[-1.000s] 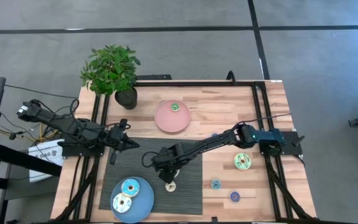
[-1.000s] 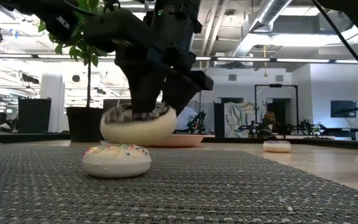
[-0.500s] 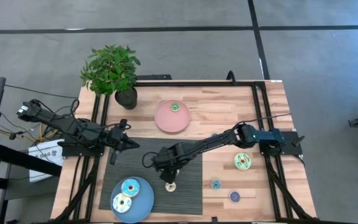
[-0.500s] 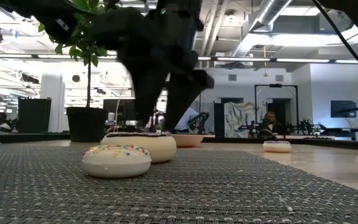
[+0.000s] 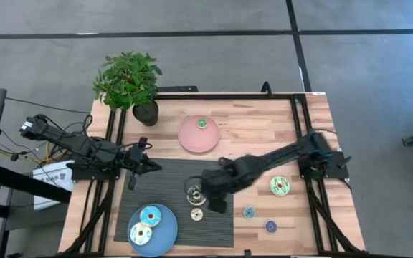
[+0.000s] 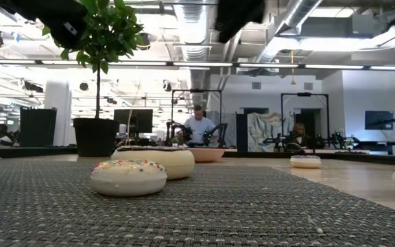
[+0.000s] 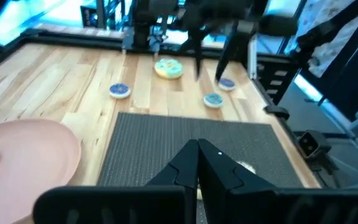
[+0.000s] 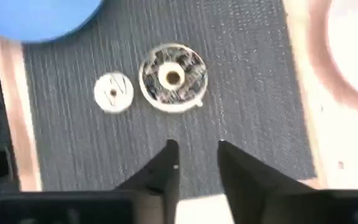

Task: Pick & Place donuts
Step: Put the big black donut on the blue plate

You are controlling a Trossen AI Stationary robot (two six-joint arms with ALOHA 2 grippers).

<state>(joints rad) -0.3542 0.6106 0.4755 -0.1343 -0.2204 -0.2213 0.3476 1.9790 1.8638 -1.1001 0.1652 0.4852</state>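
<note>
The wooden table carries a dark woven mat at its near left; the mat's far third lies bare, and bare wood runs between the mat's right edge and the loose donuts; a potted plant stands at the far left corner; a pink plate sits just beyond the mat's far edge with a small green donut on it; a blue plate overlaps the mat's near left corner, holding a teal donut and a cream one. The right gripper hangs above the mat's right part, fingers parted and holding nothing; the brown-iced donut lies on the mat just left of it, touching nothing, a small cream donut nearer. The left gripper waits at the mat's far left edge, fingers closed, empty. On bare wood to the right lie a pale green donut, a teal one and a blue-purple one.
</note>
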